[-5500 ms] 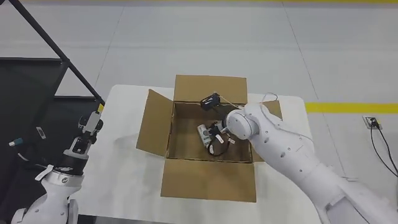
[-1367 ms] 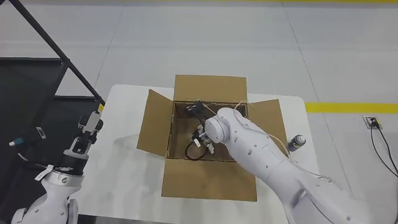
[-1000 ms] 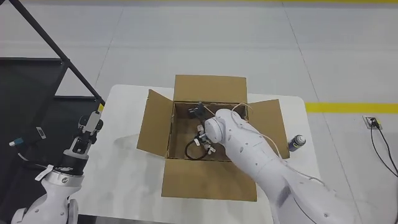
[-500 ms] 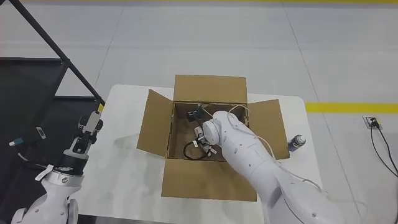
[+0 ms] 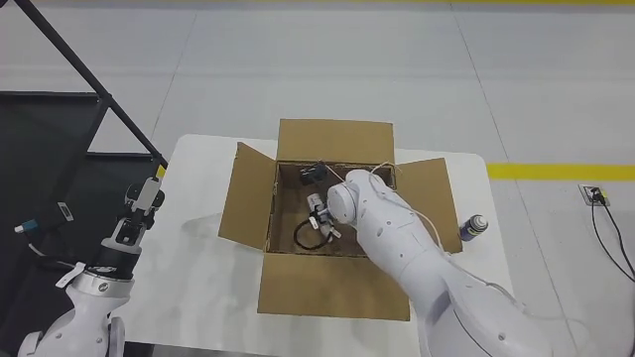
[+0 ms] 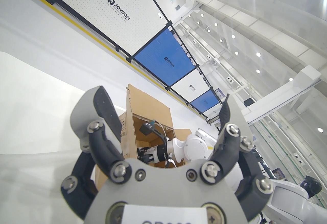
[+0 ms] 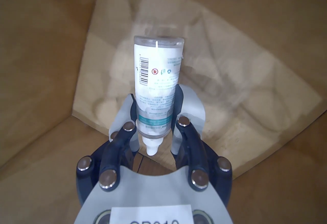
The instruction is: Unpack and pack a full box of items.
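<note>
Right wrist view: the right tool (image 7: 156, 107) grips a white tube (image 7: 157, 69), with the box (image 7: 242, 97) floor beyond it. Left wrist view: the left tool (image 6: 163, 105) gapes open, box ahead.

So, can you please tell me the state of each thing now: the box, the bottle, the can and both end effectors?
cardboard box: open, four flaps folded outwards
right end effector: shut on the white bottle, down inside the box
white bottle: gripped, nozzle end toward the wrist
left end effector: open, empty, away from the box
small can: upright on the table, beside the box
</note>
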Action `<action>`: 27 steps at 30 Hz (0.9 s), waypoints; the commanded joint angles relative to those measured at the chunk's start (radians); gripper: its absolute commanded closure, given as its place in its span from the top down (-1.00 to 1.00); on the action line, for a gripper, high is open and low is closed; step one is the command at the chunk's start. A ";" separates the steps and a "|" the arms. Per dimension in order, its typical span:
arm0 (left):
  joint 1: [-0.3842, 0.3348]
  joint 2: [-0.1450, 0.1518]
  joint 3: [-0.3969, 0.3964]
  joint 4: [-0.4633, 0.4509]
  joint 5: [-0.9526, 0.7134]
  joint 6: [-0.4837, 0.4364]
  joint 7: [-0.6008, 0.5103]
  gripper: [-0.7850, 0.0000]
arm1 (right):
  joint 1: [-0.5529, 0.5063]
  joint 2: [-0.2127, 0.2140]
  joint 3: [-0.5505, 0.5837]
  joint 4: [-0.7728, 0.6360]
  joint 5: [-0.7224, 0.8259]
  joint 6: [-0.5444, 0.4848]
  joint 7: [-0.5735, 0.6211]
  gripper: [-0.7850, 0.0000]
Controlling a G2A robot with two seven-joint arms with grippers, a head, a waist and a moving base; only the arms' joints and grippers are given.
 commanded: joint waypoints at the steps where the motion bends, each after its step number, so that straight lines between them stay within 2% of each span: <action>1: 0.000 0.000 0.000 0.000 0.000 0.000 0.000 1.00 | 0.019 0.005 0.012 -0.002 0.010 -0.019 -0.007 -1.00; 8: 0.000 0.000 0.000 0.000 0.000 0.000 0.000 1.00 | 0.072 0.044 0.055 -0.013 0.036 -0.117 -0.037 -1.00; 14: 0.000 0.000 0.000 0.000 0.000 0.000 0.000 1.00 | 0.095 0.101 0.103 -0.032 0.065 -0.253 -0.079 -1.00; 27: 0.000 0.000 0.000 0.000 0.000 0.000 0.000 1.00 | 0.095 0.101 0.103 -0.032 0.065 -0.253 -0.079 -1.00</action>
